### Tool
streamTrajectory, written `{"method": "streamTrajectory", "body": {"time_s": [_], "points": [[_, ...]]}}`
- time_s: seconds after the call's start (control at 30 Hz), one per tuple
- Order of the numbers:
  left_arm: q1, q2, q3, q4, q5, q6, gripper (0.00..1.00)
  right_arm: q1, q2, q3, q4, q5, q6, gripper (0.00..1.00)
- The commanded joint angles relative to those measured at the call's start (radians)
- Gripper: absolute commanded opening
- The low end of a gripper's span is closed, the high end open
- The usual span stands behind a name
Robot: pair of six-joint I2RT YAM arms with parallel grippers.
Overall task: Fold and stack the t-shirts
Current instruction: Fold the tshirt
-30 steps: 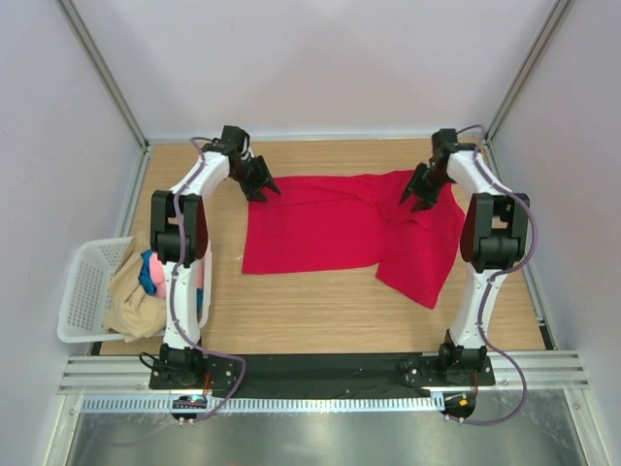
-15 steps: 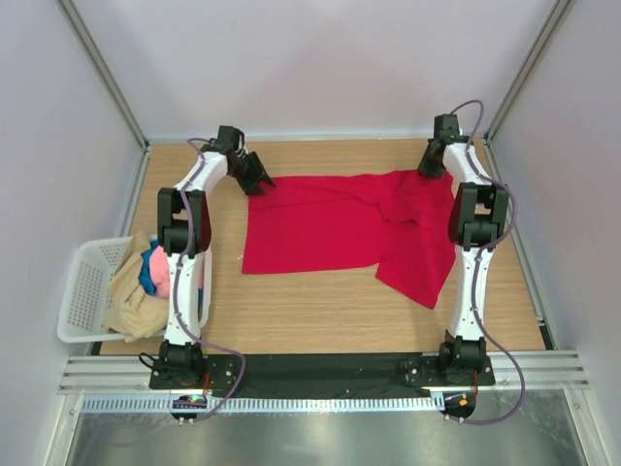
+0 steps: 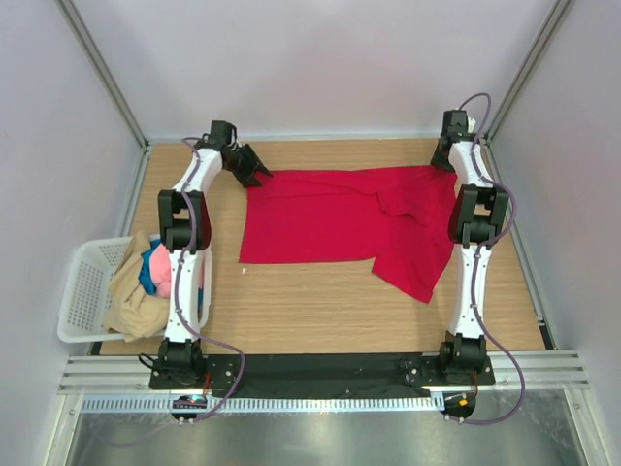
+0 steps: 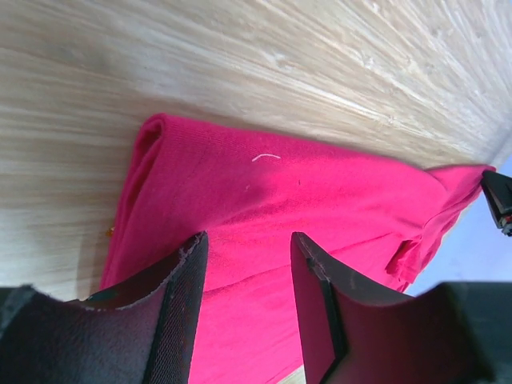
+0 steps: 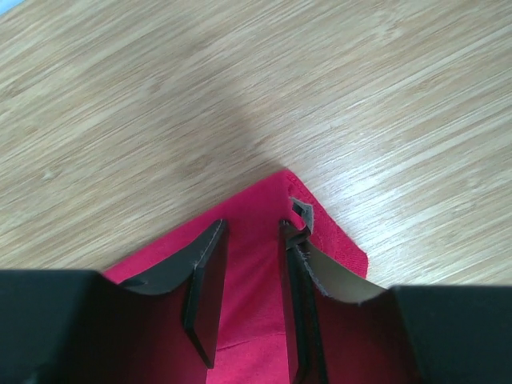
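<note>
The left gripper (image 4: 246, 240) is holding its jaws wide apart and gripping nothing. The red shirt (image 4: 320, 208) is lying flat beneath and beyond the gap, with its rolled edge showing just left of the fingers. The right gripper (image 5: 252, 228) is also released, its jaws standing a little apart over the cloth. The shirt's corner is poking out just past them onto the bare wooden table (image 5: 160, 96).

Only the right wrist camera is showing a pale pad (image 5: 336, 282) peeling off one finger. Only the overhead camera is showing the whole shirt stretching along the far side between both grippers, one part hanging toward the near right. It is also showing a white basket (image 3: 82, 282) beside the left arm, holding a beige shirt (image 3: 131, 291), a pink shirt (image 3: 161, 279) and a blue shirt (image 3: 147, 274).
</note>
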Motion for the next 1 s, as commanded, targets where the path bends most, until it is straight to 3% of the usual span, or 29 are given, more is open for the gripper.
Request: {"method": "streamTrajectory", "body": {"time_s": [0.0, 0.23, 0.3, 0.37, 0.53, 0.8, 0.97], "points": [[0.044, 0.076, 0.02, -0.061, -0.079, 0.039, 0.49, 0.004, 0.045, 0.028, -0.038, 0.044, -0.04, 0.39], [0.053, 0.012, 0.057, -0.05, -0.06, 0.059, 0.58, 0.013, 0.003, 0.103, -0.084, -0.046, 0.032, 0.44], [0.048, -0.049, 0.057, -0.05, -0.071, 0.062, 0.59, 0.015, -0.039, 0.116, -0.135, -0.04, 0.062, 0.49], [0.047, -0.119, 0.036, -0.05, -0.08, 0.065, 0.62, 0.015, -0.108, 0.13, -0.211, -0.008, 0.082, 0.6], [0.033, -0.255, -0.085, -0.059, -0.091, 0.077, 0.66, 0.01, -0.273, 0.061, -0.412, 0.0, 0.107, 0.65], [-0.04, -0.598, -0.528, -0.073, -0.191, 0.069, 0.61, 0.025, -0.788, -0.576, -0.432, -0.118, 0.171, 0.7], [-0.119, -0.749, -0.755, -0.061, -0.263, 0.08, 0.58, 0.149, -1.04, -0.901, -0.389, -0.186, 0.222, 0.7]]}}
